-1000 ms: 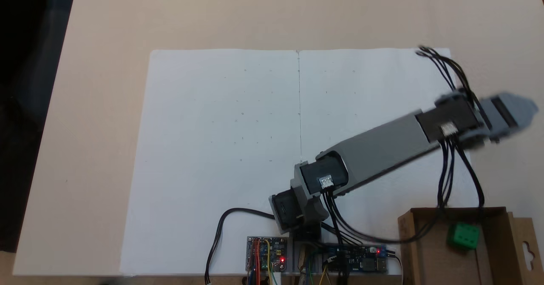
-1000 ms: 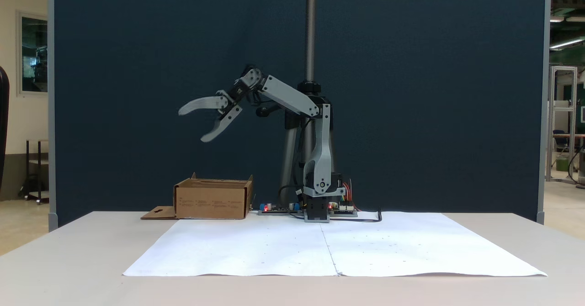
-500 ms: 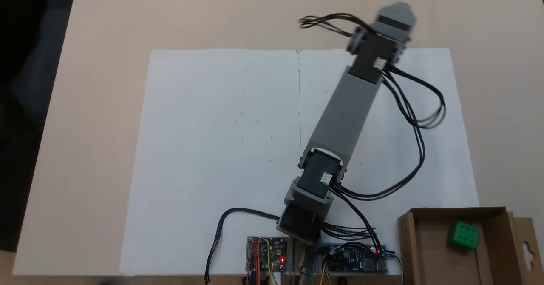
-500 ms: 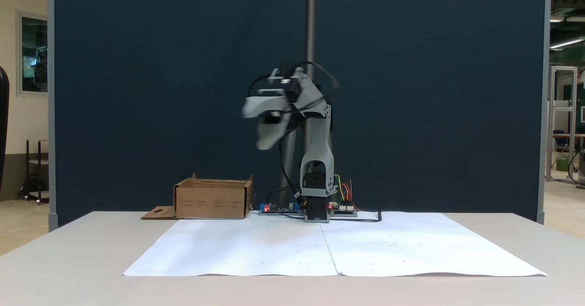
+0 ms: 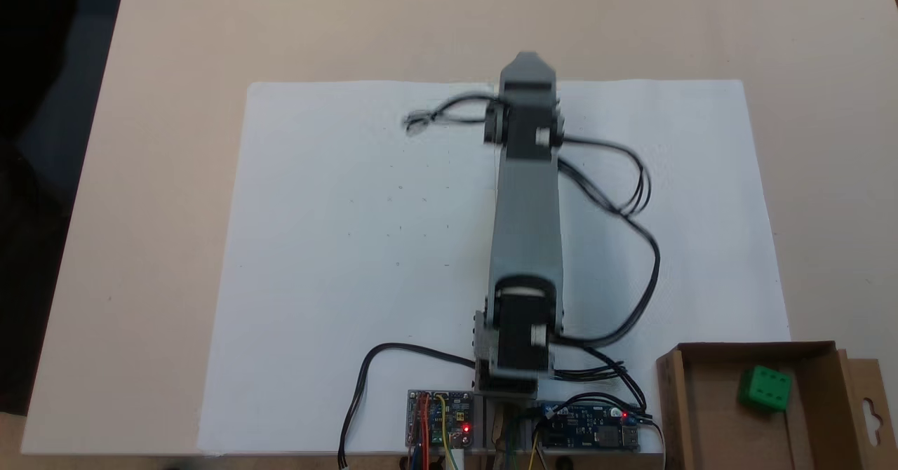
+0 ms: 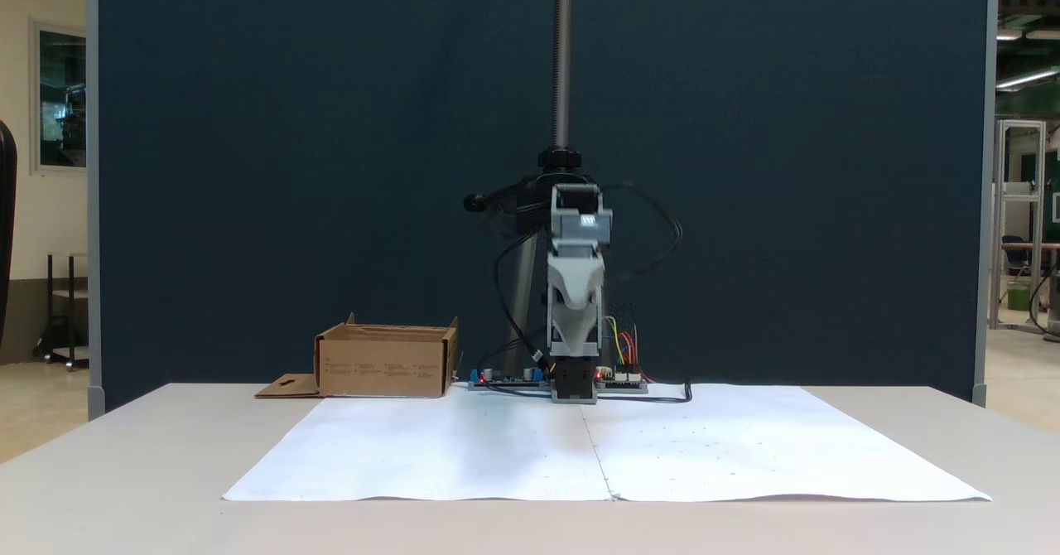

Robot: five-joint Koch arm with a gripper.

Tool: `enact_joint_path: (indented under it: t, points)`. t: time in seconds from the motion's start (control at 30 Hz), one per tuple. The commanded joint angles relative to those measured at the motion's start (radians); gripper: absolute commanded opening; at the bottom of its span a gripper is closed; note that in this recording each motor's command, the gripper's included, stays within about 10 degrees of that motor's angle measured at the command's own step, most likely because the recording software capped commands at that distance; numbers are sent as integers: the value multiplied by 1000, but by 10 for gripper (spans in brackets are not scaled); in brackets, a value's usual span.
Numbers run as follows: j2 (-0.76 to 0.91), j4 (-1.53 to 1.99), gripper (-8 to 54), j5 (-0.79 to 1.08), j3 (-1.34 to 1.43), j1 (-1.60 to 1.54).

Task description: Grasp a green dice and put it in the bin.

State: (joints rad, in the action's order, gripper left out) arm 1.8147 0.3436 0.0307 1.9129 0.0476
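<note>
- Down in the bottom-right corner of the top-down fixed view, the green dice [image 5: 765,388] sits inside the bin [image 5: 673,400], same spot as half a second ago.
- Big change is the arm: it was angled off toward the far right, now it points straight out over the middle seam of the white paper [image 5: 351,245], well apart from the bin.
- Gripper [image 5: 527,63] is a bit blurred from above; in the front fixed view [image 6: 575,290] its jaws line up one behind the other, so can't tell if they're apart or together.
- Front fixed view has the bin [image 6: 381,364] at left of the arm's base with walls hiding the dice, and its flap [image 6: 286,387] lying flat.
- Circuit boards [image 5: 442,421] with red LEDs sit by the base.
</note>
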Motion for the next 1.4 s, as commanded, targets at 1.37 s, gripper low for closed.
enact_joint_path:
  t: [1.37]
  points:
    - [388, -1543, 460, -31, 1218, -72]
